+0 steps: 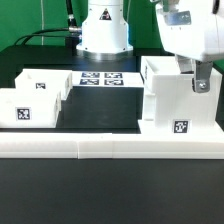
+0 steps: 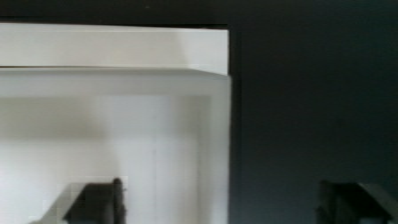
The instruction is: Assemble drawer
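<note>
The large white drawer casing [image 1: 170, 100] stands on the exterior view's right, with a square tag on its front. My gripper [image 1: 197, 78] hangs over its near top edge, toward the right. In the wrist view the gripper [image 2: 226, 205] is open: one dark finger [image 2: 98, 202] is over the white casing [image 2: 107, 120], the other is over the black table, and the casing's edge lies between them. Nothing is held. Two smaller white tagged trays [image 1: 30, 103] sit together on the exterior view's left.
A long low white border wall [image 1: 100, 148] runs along the front of the table. The marker board [image 1: 100, 78] lies flat behind the parts, in front of the robot base [image 1: 103, 35]. Black table [image 1: 105, 105] shows between trays and casing.
</note>
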`<state>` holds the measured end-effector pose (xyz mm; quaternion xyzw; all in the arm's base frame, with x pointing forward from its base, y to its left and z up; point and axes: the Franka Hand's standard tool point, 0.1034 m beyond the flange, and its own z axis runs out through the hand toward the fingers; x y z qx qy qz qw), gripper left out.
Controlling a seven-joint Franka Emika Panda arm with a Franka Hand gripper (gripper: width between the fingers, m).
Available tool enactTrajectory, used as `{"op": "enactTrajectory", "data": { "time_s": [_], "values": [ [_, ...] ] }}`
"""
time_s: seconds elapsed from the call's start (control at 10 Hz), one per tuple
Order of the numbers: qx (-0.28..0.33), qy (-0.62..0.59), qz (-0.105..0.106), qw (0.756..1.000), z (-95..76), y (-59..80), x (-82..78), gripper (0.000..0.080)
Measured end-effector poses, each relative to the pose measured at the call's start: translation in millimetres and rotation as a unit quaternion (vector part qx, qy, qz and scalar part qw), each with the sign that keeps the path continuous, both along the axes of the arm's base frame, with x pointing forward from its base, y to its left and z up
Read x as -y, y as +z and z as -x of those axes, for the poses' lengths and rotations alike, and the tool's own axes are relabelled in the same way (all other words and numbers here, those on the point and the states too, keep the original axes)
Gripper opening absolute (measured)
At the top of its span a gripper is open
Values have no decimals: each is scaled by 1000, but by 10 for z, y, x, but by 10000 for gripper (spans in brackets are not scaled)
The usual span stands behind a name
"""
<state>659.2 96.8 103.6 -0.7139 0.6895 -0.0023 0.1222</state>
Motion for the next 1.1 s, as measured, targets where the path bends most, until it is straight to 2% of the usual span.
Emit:
{"op": "enactTrajectory", "data": {
  "time_s": [0.1,0.3,0.4,0.6,0.7,0.8,1.1],
  "values": [
    [0,1,0,1000,-1,2,-1,629],
    [1,2,0,1000,-2,3,-3,645],
    [3,47,6,999,26,45,8,645],
    [9,142,9,990,170,304,118,649],
    [18,181,16,983,181,339,175,649],
    [14,171,14,985,186,303,141,649],
    [33,285,33,957,196,289,154,649]
  ]
}}
